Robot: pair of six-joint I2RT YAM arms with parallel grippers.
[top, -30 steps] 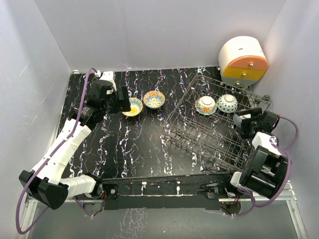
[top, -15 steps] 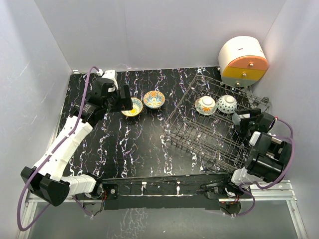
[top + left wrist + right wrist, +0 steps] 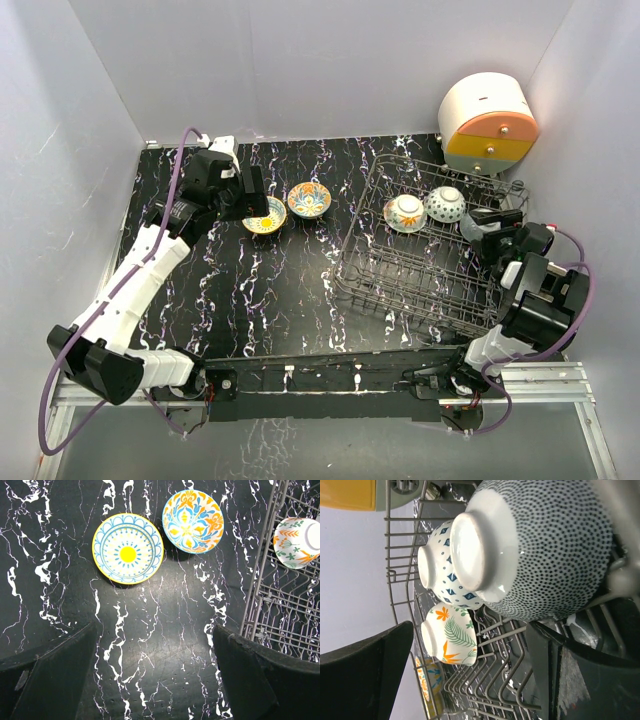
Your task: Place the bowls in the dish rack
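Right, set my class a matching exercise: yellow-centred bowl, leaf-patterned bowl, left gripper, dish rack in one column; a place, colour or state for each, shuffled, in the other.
1 yellow-centred bowl
2 leaf-patterned bowl
3 left gripper
4 dish rack

a open, holding nothing
b dark metal wire
c inside the rack
d on the table, painted inside facing up

Pairs: 1-d, 2-c, 3-a, 4-b
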